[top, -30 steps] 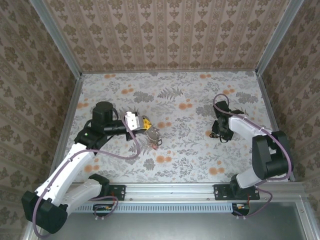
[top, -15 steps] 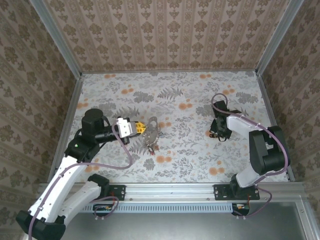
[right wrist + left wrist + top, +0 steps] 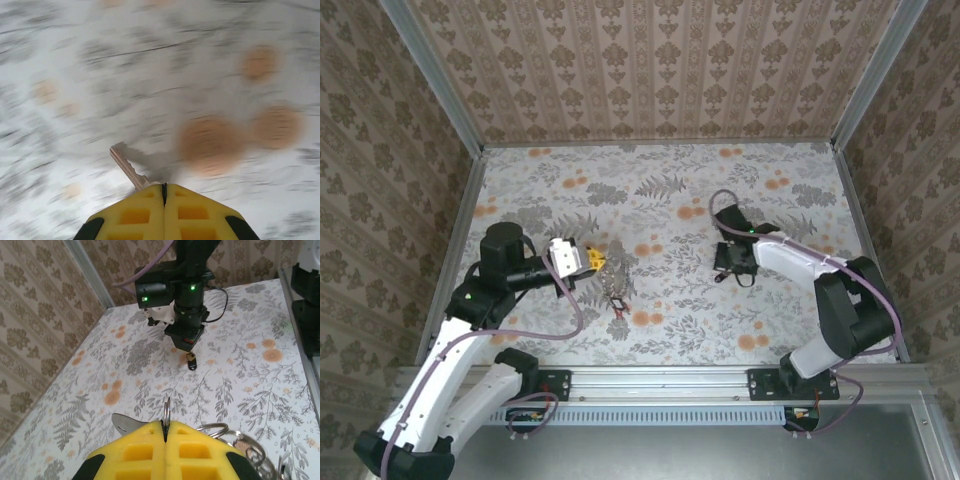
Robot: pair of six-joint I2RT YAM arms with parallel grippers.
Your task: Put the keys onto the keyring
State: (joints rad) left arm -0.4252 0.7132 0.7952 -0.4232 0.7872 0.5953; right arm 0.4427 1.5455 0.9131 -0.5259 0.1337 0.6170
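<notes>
While both grippers are shut, each holds its share of the job.

- Left gripper (image 3: 165,426): pinches the keyring (image 3: 167,411) edge-on, the thin wire standing up out of the seam between the yellow fingertips. Sits left of table centre.
- Right gripper (image 3: 164,187): clamped on a single key (image 3: 126,167), bare blade slanting out up-left. Sits right of centre, well apart from the ring.

Risks, as I judge them:
- The wire is held on a sliver of pad. A sideways push from the key could swivel it or pop it free.
- The key's dark head sticks out beyond the fingers and its hole end is in view. If the pads covered it, there would be nothing to thread.
- I cannot see where the ring opens, so a blind approach may meet closed wire.
- The right wrist view is smeared, which suggests the arm is moving. A shallow grip on a small key could slip.

Around:
- Another metal key blade (image 3: 122,424) lies against the left fingers.
- Smaller split rings (image 3: 215,429) bunch on the other side.
- From above, this cluster (image 3: 617,284) trails from the left gripper toward the near edge, with a reddish tag (image 3: 620,308) at its end. It could swing or snag in the approach path.
- Nothing lies on the floral table (image 3: 670,330) between the grippers.
- The grey leaf prints make the wire hard to pick out.
- The right arm's purple cable (image 3: 718,197) loops behind it, out of the way.
</notes>
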